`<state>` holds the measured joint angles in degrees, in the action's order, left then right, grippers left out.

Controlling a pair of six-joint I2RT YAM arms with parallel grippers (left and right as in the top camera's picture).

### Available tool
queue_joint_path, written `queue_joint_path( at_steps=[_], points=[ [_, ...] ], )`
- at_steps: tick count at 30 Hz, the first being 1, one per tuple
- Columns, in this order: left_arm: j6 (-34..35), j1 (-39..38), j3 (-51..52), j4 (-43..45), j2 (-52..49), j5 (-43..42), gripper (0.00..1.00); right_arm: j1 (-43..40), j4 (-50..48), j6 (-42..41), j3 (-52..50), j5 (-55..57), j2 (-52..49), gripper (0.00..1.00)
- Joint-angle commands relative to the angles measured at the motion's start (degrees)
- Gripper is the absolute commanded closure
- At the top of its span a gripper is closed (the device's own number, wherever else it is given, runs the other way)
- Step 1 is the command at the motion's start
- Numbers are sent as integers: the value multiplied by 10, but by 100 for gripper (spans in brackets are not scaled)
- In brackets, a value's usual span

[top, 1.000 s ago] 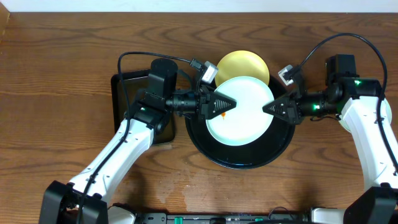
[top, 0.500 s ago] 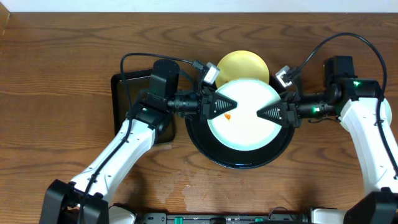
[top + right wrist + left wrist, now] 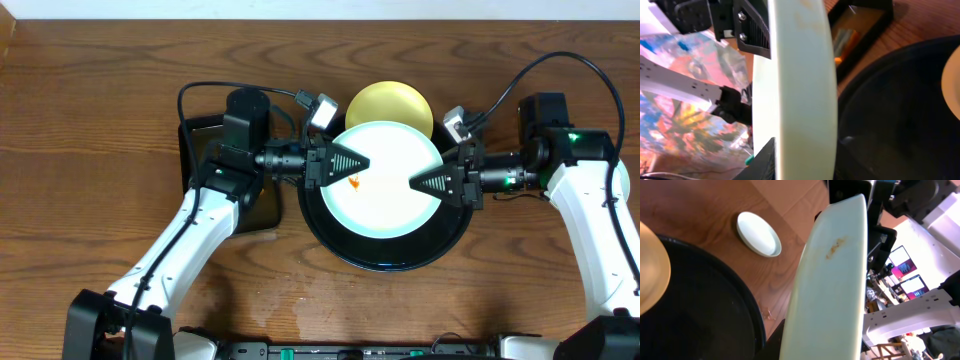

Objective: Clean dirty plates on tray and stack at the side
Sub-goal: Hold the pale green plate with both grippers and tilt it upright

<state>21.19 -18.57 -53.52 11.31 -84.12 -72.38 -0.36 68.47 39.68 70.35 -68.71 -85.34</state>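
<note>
A pale mint-white plate (image 3: 385,195) with an orange smear (image 3: 354,182) hangs well above the round black tray (image 3: 390,262), held level between both arms. My left gripper (image 3: 350,162) is shut on its left rim. In the left wrist view the plate (image 3: 830,290) runs edge-on out of the jaws, beside one dark finger (image 3: 777,347). My right gripper (image 3: 418,183) straddles the right rim and is still part open, one finger (image 3: 765,160) lying against the plate (image 3: 800,90). A pale yellow plate (image 3: 390,103) rests on the tray's far rim.
A rectangular black tray (image 3: 195,150) with a sponge (image 3: 845,42) lies left of the round tray, under my left arm. A small white plate (image 3: 758,233) sits on the wooden table beyond the round tray, in the left wrist view. Cables loop above both wrists.
My left gripper drew back to the left, and the plate shifted left with it. My right gripper opened and moved in over the plate's right rim.
</note>
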Motion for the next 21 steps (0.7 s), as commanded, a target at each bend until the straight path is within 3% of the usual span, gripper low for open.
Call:
queue_joint_path(
  at_steps=[1, 11, 21],
  points=[
    [1, 3, -11, 10, 3, -35, 93, 2, 3, 13, 0, -73, 5, 71],
    [2, 3, -11, 10, 3, -67, 93, -8, -14, 10, 2, -138, 6, 75],
    [1, 3, -11, 10, 3, -67, 92, -7, -29, -28, 2, -138, 6, 99]
  ],
)
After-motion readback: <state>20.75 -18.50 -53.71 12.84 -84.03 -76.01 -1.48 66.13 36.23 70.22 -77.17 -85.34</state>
